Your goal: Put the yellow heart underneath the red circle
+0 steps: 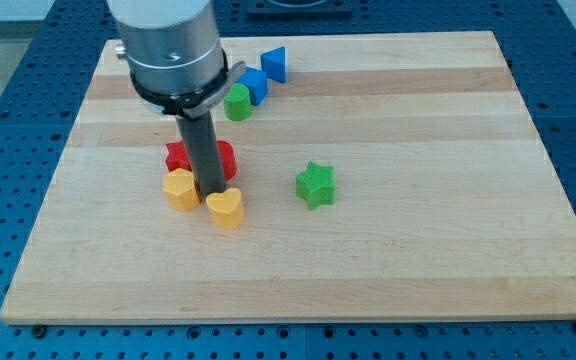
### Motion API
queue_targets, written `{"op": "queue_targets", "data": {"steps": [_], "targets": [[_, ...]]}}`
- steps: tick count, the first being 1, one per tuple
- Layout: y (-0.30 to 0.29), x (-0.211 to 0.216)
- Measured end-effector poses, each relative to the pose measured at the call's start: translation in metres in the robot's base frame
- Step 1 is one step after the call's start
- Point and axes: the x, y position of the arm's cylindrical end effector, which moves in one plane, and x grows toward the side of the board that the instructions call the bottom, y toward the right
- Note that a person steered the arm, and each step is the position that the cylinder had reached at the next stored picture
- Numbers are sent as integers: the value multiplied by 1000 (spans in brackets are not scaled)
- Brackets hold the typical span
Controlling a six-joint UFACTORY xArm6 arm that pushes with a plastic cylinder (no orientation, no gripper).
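The yellow heart (225,208) lies left of the board's middle, toward the view's bottom. My tip (211,192) rests just above it, between it and a yellow hexagon-like block (180,188) on its left. Two red blocks sit right behind the rod: one on the left (177,157) and one on the right (225,158). The rod hides parts of both, so I cannot tell which is the circle. The heart is below and slightly right of them.
A green star (316,185) lies right of the heart. A green block (237,101), a blue block (255,84) and a blue triangle-like block (275,64) form a diagonal row near the view's top. The wooden board (418,260) sits on a blue perforated table.
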Motion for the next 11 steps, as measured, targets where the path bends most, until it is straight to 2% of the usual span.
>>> {"op": "queue_targets", "data": {"steps": [2, 3, 4, 5, 7, 11], "targets": [[95, 3], [111, 24], [107, 62], [75, 76], [29, 37], [28, 18]]}}
